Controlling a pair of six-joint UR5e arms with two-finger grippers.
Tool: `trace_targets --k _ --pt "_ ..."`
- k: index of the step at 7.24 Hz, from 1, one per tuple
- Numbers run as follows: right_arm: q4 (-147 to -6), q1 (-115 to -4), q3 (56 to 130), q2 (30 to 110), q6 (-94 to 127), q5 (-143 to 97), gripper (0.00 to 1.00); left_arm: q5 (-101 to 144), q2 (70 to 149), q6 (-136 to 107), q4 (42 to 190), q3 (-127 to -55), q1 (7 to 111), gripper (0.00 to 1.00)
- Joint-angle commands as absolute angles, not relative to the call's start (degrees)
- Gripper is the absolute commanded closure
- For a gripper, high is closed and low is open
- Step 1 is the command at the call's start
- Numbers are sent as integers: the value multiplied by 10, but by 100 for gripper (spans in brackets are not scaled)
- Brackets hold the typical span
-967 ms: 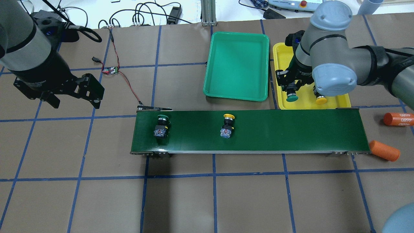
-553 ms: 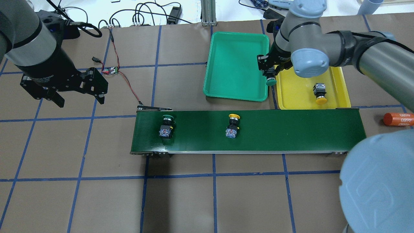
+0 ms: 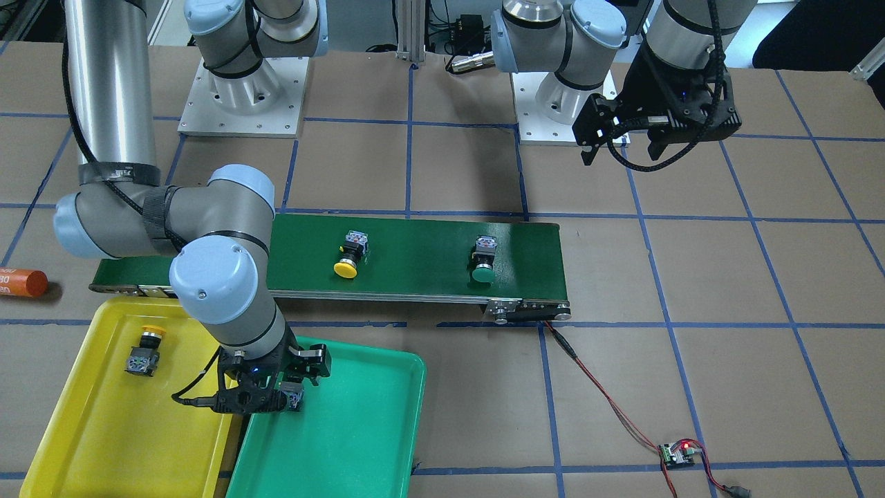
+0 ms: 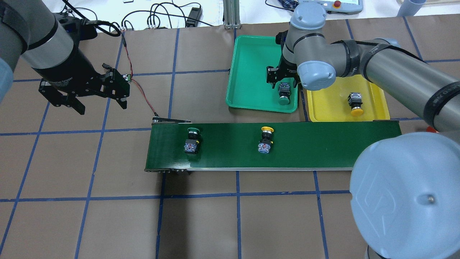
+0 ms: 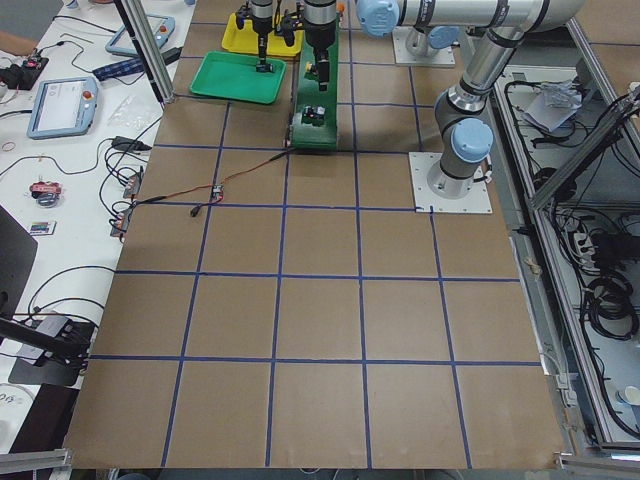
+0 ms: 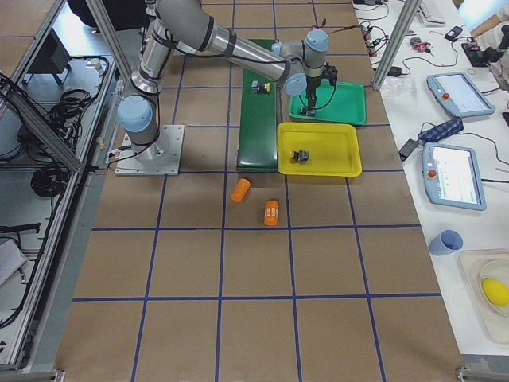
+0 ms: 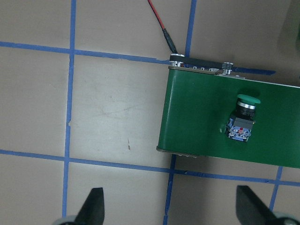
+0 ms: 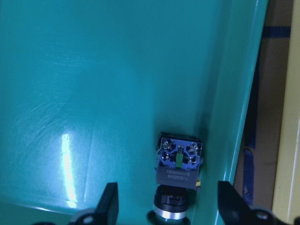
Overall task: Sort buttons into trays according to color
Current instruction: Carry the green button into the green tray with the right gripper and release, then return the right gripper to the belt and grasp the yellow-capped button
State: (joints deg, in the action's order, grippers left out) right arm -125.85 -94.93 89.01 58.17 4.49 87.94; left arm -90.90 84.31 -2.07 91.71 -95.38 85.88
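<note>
My right gripper (image 4: 283,83) hangs open over the green tray (image 4: 251,54). A green-capped button (image 8: 180,164) lies on the tray floor between its spread fingers, by the tray's right wall, touching neither finger; it also shows from overhead (image 4: 284,94). A yellow-capped button (image 4: 355,102) lies in the yellow tray (image 4: 330,108). A green-capped button (image 4: 192,141) and a yellow-capped button (image 4: 266,141) lie on the dark-green conveyor belt (image 4: 323,144). My left gripper (image 4: 100,104) is open and empty, above the table left of the belt's end; its wrist view shows the belt's green button (image 7: 243,119).
A small circuit board (image 3: 677,453) with a red wire runs to the belt's left end. Two orange cylinders (image 6: 241,189) (image 6: 272,212) lie on the table beyond the belt's right end. My right arm's elbow (image 4: 406,194) looms over the belt's right end.
My right gripper carried the green-capped button from over the yellow tray into the green tray and let go of it. The belt's two buttons drifted right. My left gripper moved right.
</note>
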Motion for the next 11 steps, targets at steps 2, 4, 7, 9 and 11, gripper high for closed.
trace_targets --k 2,4,7,9,11 --pt "-1154 -926 900 669 16 880 0 -919 852 -15 910 -954 890 0" --pt "-1035 -875 920 765 -28 877 2 -925 849 -14 894 -955 913 0" --pt "-1068 -842 1095 901 -93 881 10 -925 835 -14 901 -965 912 0" --pt "-1113 -816 1154 911 -116 878 10 -925 834 -15 905 -965 911 0" --pt "-1114 -817 1169 909 -105 868 16 -926 834 -15 905 -966 912 0"
